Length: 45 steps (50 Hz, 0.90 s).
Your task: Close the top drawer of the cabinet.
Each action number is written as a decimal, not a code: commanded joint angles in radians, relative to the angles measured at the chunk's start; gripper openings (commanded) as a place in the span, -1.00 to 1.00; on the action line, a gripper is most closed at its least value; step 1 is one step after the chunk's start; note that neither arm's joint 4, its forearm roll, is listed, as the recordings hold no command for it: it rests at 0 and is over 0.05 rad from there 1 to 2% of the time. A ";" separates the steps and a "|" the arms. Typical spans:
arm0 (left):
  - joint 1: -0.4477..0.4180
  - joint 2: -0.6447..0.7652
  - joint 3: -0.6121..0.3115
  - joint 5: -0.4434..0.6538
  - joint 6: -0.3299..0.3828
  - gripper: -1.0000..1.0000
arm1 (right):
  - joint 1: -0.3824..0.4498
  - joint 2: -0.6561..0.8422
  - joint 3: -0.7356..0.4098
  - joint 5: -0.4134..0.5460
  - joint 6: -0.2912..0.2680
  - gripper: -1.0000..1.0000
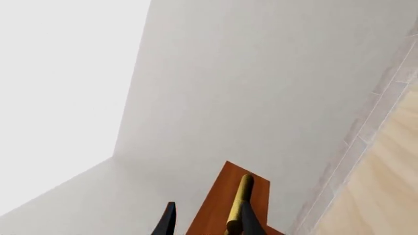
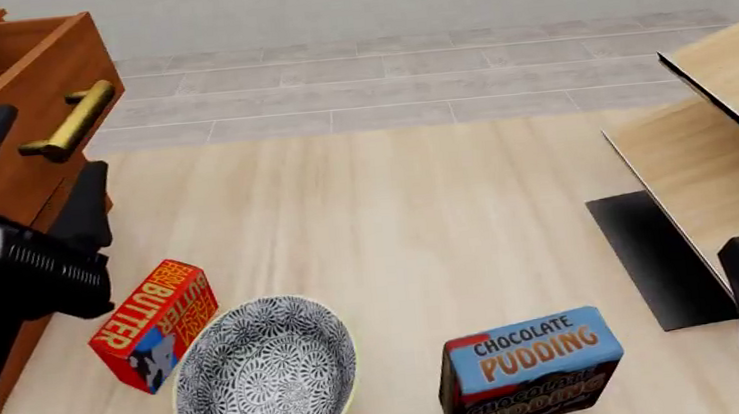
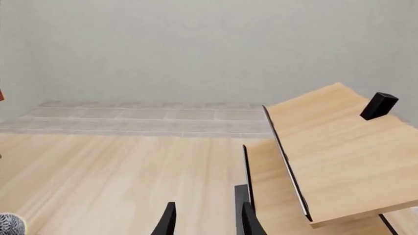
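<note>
left gripper (image 2: 31, 156), fingers spread, sits at the top drawer (image 2: 30, 81) front beside its handle (image 2: 68, 120); next, push it shut.

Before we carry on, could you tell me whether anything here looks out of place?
Only the top drawer stands out: it juts open from the cabinet. The butter box leans tilted by the bowl.

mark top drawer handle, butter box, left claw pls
top drawer handle (image 2: 72, 121): front view, middle of the brass bar.
butter box (image 2: 155, 324): front view, red lettered face.
left claw (image 2: 33, 156): front view, midway between the black fingertips.
</note>
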 commanded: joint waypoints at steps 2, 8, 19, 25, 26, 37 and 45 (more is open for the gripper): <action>0.033 0.037 -0.016 0.000 0.005 1.00 | 0.004 0.000 0.002 -0.001 -0.002 1.00; 0.056 0.076 -0.027 0.000 0.026 1.00 | 0.006 0.000 0.003 -0.004 -0.002 1.00; 0.088 0.104 -0.038 0.000 0.051 1.00 | 0.009 0.000 0.005 -0.006 -0.002 1.00; 0.092 0.108 -0.039 0.000 0.083 1.00 | 0.011 0.000 -0.001 -0.001 -0.002 1.00; 0.094 0.111 -0.039 0.000 0.076 1.00 | 0.011 0.000 -0.004 0.000 -0.003 1.00; 0.128 0.102 -0.040 0.000 0.087 1.00 | 0.012 0.000 -0.014 0.006 -0.002 1.00; 0.134 0.106 -0.039 0.000 0.097 1.00 | 0.012 0.000 -0.010 0.000 -0.003 1.00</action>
